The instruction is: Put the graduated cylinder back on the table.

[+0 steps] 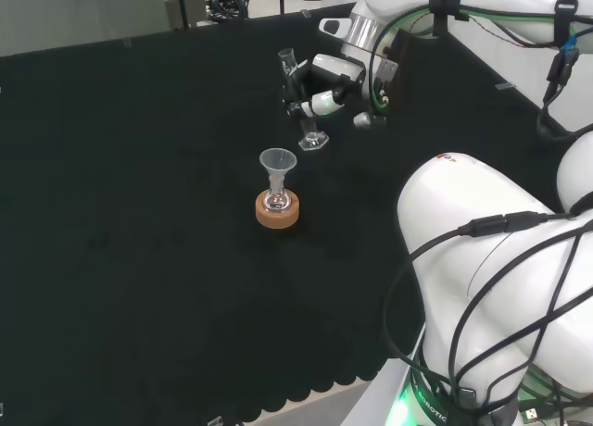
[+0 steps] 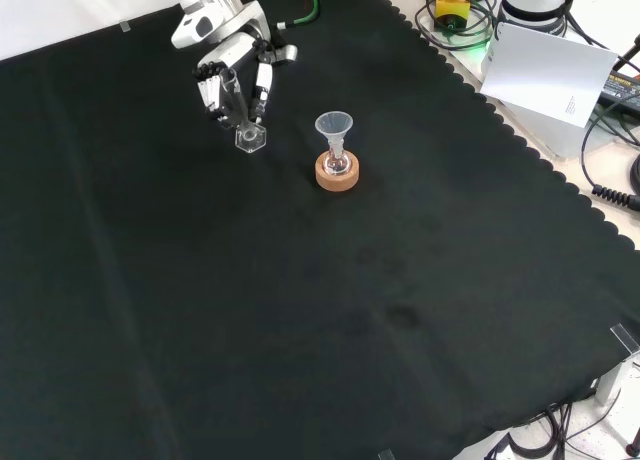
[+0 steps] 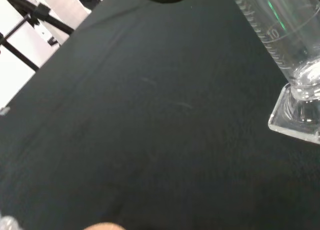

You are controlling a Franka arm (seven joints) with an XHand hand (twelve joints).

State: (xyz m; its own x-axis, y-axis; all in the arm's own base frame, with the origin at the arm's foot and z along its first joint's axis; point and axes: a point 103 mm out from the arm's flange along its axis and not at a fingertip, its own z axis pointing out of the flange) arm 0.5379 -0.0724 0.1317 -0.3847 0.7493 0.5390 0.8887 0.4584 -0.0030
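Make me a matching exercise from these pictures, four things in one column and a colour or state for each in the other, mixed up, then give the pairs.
1 cylinder
2 funnel
3 cork ring
4 cloth

A black, covers the bench
B held in the hand
C tan, under the flask
D sits in the flask's neck

Pairs: 1-B, 2-D, 3-C, 4-A
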